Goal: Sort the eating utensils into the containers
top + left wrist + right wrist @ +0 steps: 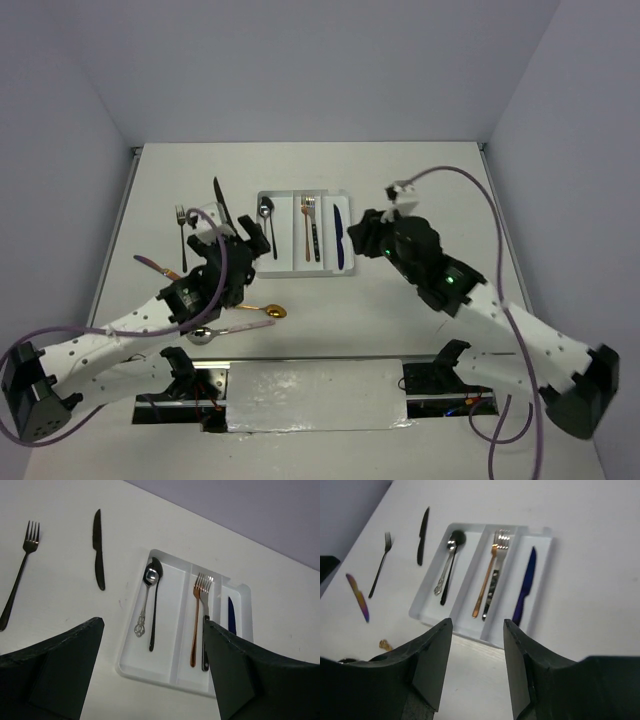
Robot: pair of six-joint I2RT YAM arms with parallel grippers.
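My left gripper (152,625) and right gripper (477,624) both stand apart, empty, above the table (60,600) near the tray (172,676). Tray: spoons (151,580) in left compartment, forks (200,587) middle, blue knife (231,614) right. A black knife (98,550) and a fork (20,575) lie loose left of it.

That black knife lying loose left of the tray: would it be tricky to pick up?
Probably stiff: the black knife looks straight and thin. It lies flat on the table, so getting under it may be awkward. Its smooth sheen suggests it could slip.
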